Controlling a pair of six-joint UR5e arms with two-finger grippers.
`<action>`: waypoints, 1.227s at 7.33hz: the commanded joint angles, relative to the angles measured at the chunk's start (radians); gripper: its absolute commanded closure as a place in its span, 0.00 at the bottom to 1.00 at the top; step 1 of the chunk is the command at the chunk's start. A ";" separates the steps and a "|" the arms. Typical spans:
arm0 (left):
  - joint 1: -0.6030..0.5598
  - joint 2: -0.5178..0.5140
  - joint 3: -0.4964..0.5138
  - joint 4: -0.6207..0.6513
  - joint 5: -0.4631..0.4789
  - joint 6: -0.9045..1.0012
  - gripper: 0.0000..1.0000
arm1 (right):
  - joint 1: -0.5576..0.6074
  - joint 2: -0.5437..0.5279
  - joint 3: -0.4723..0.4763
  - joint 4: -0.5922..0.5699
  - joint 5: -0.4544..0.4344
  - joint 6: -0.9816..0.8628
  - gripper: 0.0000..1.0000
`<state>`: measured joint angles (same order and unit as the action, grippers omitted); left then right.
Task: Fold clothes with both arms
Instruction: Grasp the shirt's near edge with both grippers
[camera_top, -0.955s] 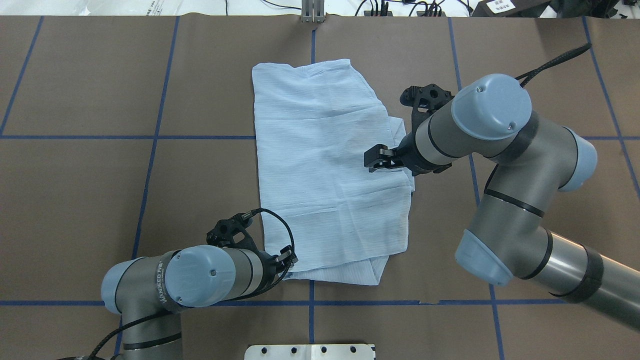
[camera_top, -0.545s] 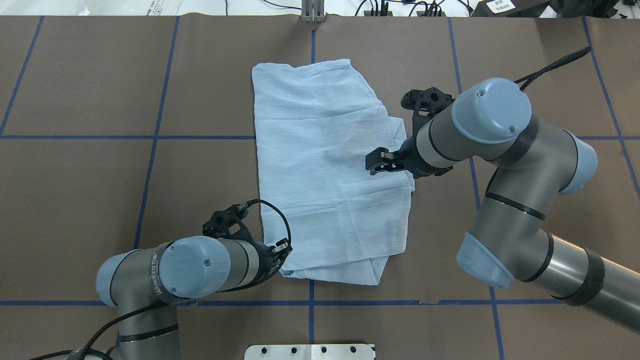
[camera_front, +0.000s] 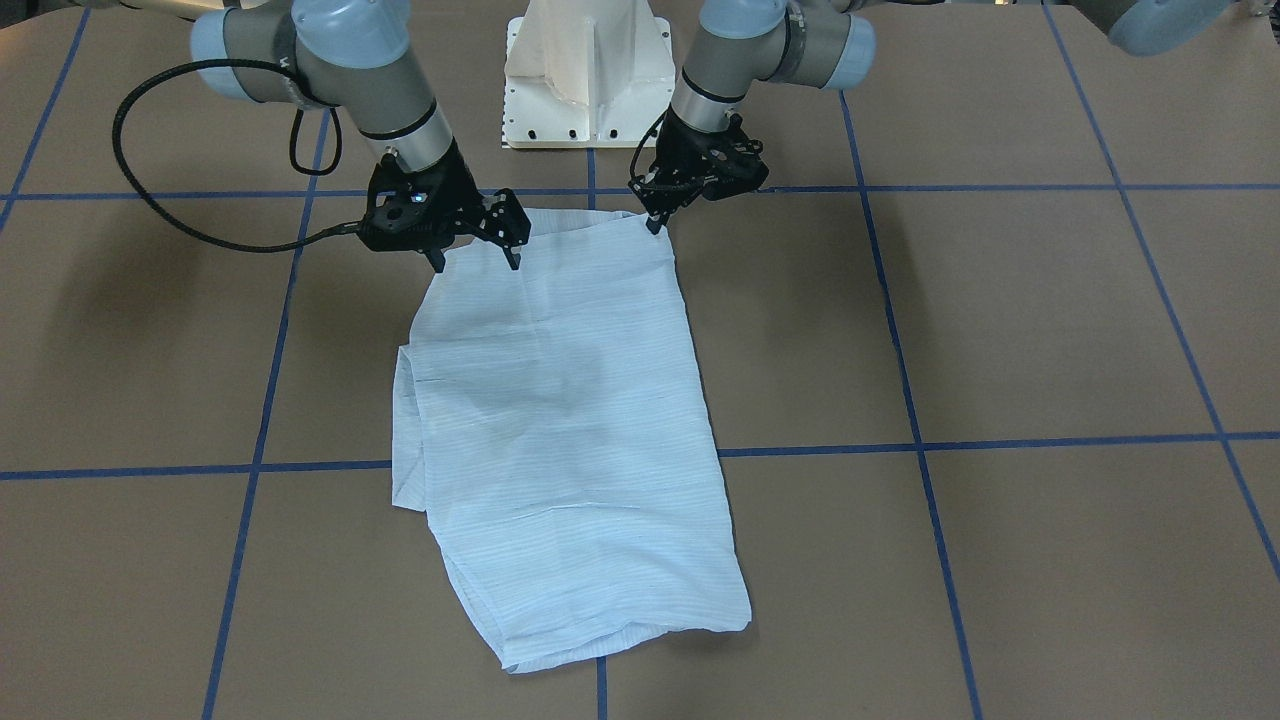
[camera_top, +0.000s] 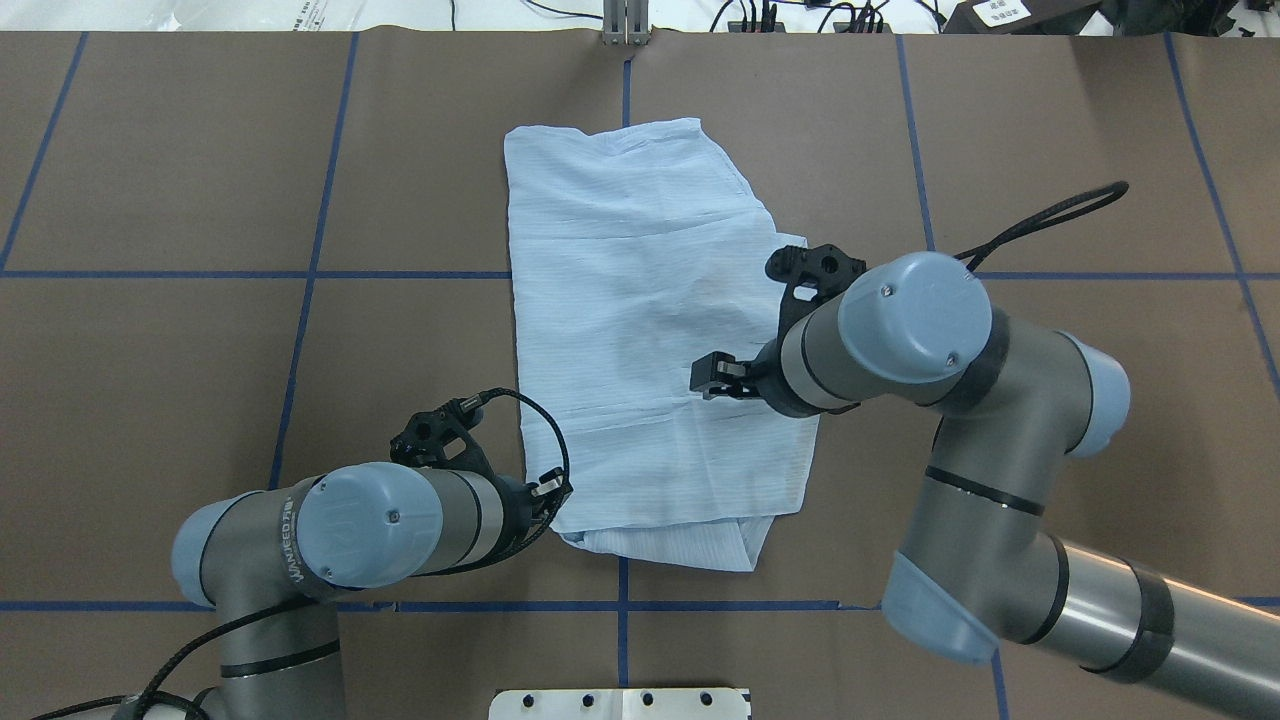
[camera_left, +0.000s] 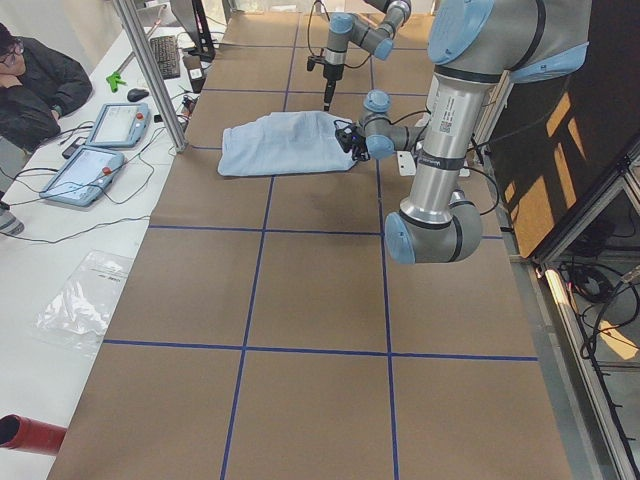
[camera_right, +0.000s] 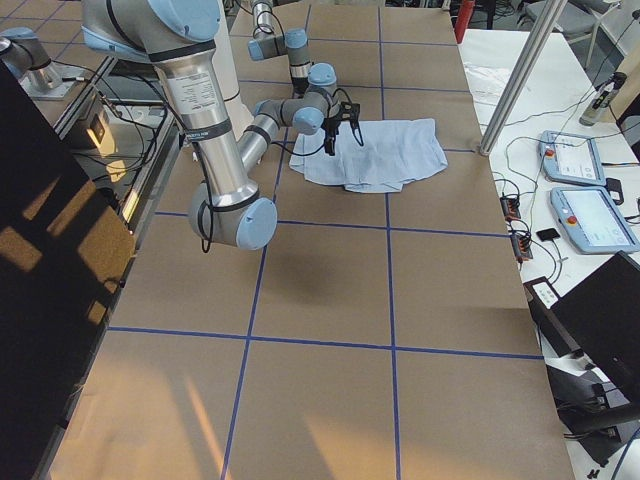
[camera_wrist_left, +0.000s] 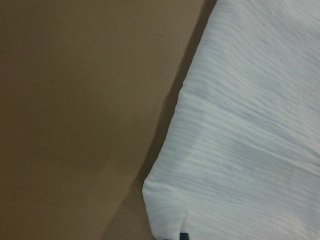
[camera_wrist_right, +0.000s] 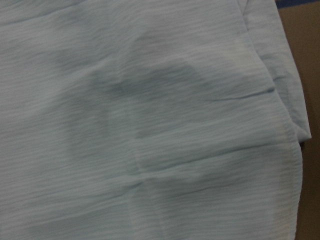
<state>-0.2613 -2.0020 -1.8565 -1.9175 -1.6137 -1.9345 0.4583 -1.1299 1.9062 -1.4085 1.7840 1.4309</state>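
Note:
The light blue striped shirt (camera_front: 570, 420) lies folded into a long rectangle on the brown table, and shows in the overhead view (camera_top: 630, 260). My left gripper (camera_top: 553, 489) is at the shirt's near left corner and looks shut on that corner (camera_front: 652, 224). The left wrist view shows that corner (camera_wrist_left: 240, 140) close up. My right gripper (camera_front: 476, 262) is open, fingers pointing down just above the shirt's near right part (camera_top: 722, 378). The right wrist view is filled with creased shirt cloth (camera_wrist_right: 150, 125). Collar, buttons and label are hidden.
The white pedestal base (camera_front: 590, 80) stands at the table's near edge (camera_top: 620, 703). A black cable loop (camera_front: 150, 190) hangs off the right arm. An operator (camera_left: 30, 80) and teach pendants (camera_left: 85, 170) are beyond the table's far side. Blue tape lines cross the table.
My right gripper has moved nearer to the robot and left over the shirt, staying open. My left gripper has shifted left and slightly away, and the shirt's near left corner moved a little with it.

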 joint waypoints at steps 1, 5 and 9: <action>-0.001 0.002 -0.003 0.000 0.000 0.000 1.00 | -0.162 -0.004 -0.001 -0.001 -0.159 0.157 0.00; 0.004 0.002 -0.001 0.000 0.001 -0.001 1.00 | -0.211 -0.031 -0.019 -0.018 -0.186 0.348 0.00; 0.005 0.000 0.000 0.000 0.001 -0.001 1.00 | -0.214 -0.031 -0.022 -0.090 -0.186 0.348 0.00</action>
<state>-0.2563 -2.0012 -1.8571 -1.9175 -1.6122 -1.9359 0.2447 -1.1649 1.8847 -1.4915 1.5985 1.7790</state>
